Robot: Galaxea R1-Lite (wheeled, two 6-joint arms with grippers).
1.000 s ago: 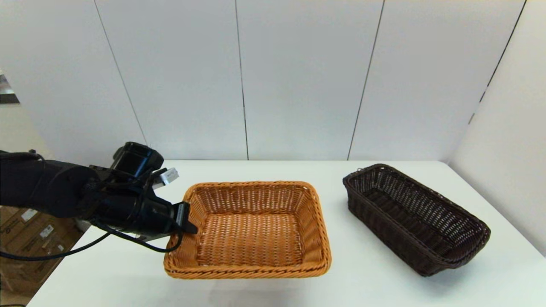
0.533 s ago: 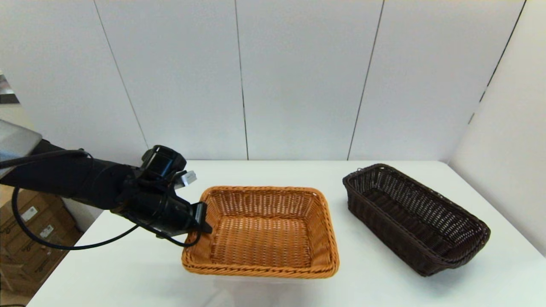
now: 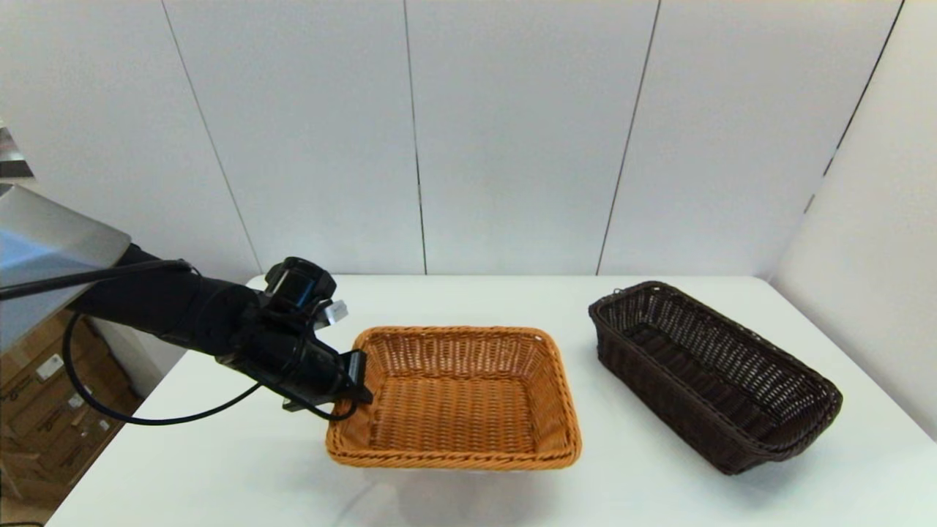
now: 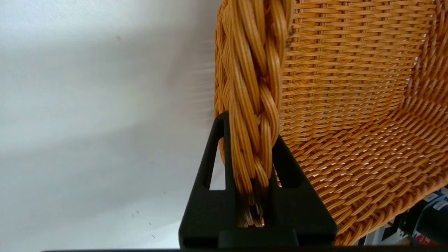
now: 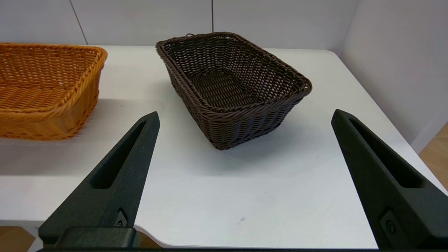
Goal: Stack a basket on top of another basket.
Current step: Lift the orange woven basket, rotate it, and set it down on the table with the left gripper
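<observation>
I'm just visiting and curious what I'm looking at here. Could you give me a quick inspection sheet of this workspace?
Surface: white table, a few small dark specks near the front edge.
Job's things: orange basket held off the table by its rim; dark brown basket resting on the table to its right, apart from it, nothing inside.
Clutter: nothing seen.
Grippers: left gripper has its fingers shut on the orange basket's braided rim; right gripper is open at the table's near edge, facing the dark brown basket, holding nothing.
Cables: black cable looping under the left arm.
Surroundings: white panelled walls; cardboard boxes on the floor at left.
</observation>
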